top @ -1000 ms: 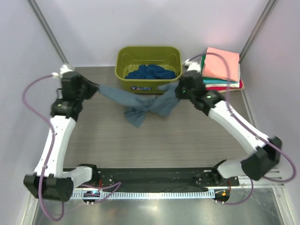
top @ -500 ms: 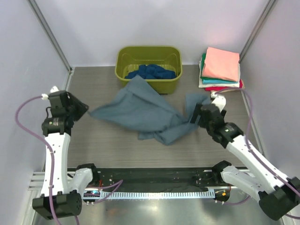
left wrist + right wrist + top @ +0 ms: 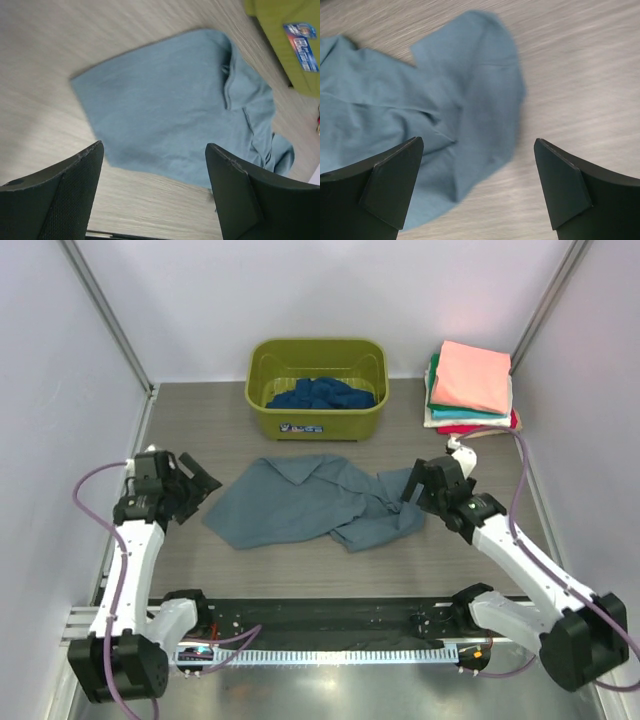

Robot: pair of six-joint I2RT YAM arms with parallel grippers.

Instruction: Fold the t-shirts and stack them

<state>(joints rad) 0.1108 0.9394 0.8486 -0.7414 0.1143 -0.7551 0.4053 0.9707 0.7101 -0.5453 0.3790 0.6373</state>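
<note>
Nearest the arms' bases, the left tool [image 3: 204, 489] hangs with its jaws apart and empty just beside the left edge of the dusty grey-blue t-shirt [image 3: 300, 502], while the right tool [image 3: 411, 486], also spread wide and holding nothing, hovers over the garment's right end. The shirt lies on the bench [image 3: 200, 420] between the two tools. Its left half is spread fairly flat, as the left wrist view shows, and its right half is bunched and doubled over itself in ridges. The step in hand appears to be laying this shirt out flat before the first fold. To do it well, each tool would likely need to pinch a single layer at an outer corner rather than a thick wad, and the right side's creases should be drawn taut and smoothed first, or the fold will come out lopsided. Farther back, the dark navy blue t-shirt [image 3: 322, 394] sits crumpled in the olive-green tub [image 3: 263, 366], seemingly next in line. At the far right corner rests the stack of folded shirts, the salmon pink t-shirt [image 3: 472, 375] on top with teal green [image 3: 433, 376], white [image 3: 436, 420] and red [image 3: 484, 427] edges showing beneath it, well apart from the work in progress.
</note>
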